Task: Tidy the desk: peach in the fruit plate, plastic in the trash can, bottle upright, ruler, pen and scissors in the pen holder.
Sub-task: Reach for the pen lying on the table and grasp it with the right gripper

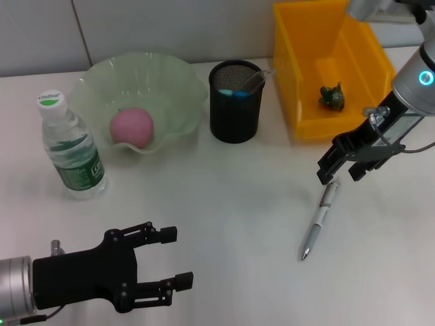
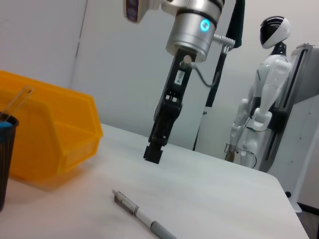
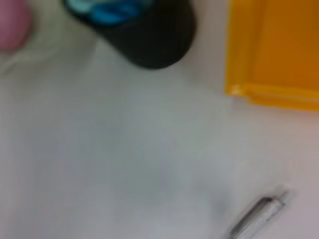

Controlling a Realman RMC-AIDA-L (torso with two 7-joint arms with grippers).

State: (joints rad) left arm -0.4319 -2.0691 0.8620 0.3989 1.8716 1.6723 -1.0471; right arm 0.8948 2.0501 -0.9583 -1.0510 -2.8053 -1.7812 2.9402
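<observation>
White desk: right end effector (image 1: 337,169) (fingers spread) hovers above pen (image 1: 319,219).

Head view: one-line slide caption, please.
Right gripper hovers open above the pen lying on the desk; left gripper waits open, near edge.
</observation>
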